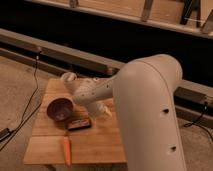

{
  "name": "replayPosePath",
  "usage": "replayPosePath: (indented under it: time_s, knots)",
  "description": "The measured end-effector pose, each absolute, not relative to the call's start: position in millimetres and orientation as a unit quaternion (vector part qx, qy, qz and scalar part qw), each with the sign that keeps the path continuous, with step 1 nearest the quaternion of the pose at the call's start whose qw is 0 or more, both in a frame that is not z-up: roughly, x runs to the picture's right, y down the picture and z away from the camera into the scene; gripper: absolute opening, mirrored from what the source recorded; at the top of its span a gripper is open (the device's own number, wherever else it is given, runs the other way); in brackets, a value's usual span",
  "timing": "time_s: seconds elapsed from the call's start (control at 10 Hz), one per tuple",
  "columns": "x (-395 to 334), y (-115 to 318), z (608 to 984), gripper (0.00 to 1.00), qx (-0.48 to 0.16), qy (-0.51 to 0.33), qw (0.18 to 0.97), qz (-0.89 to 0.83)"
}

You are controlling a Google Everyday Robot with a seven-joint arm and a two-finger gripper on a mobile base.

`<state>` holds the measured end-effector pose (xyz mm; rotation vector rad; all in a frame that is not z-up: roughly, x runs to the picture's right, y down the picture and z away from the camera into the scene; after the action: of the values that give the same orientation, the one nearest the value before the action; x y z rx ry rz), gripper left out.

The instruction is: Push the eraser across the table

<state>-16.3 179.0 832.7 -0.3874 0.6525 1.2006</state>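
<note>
I see the hand [102,109] just beside the eraser [79,123] (grip: cannot tell). I judge we're approaching; next comes a low shove across the table [45,145].

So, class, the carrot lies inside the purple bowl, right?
No. The camera view shows the carrot on the table, in front of the eraser, not in the purple bowl. The gripper hangs beside the eraser.

place: robot test lab | cues: bare floor [15,82], trailing cables [35,75], table [95,145] | jaws: over table near eraser [79,123]
</note>
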Motion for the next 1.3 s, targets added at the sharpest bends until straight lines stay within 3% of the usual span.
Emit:
replayPosePath:
  time_s: [0.6,1.3]
  knots:
    - [-21,170,839,0.65,-0.149,0.239,0.77,0.573]
    - [-35,182,838,0.65,-0.161,0.21,0.77,0.581]
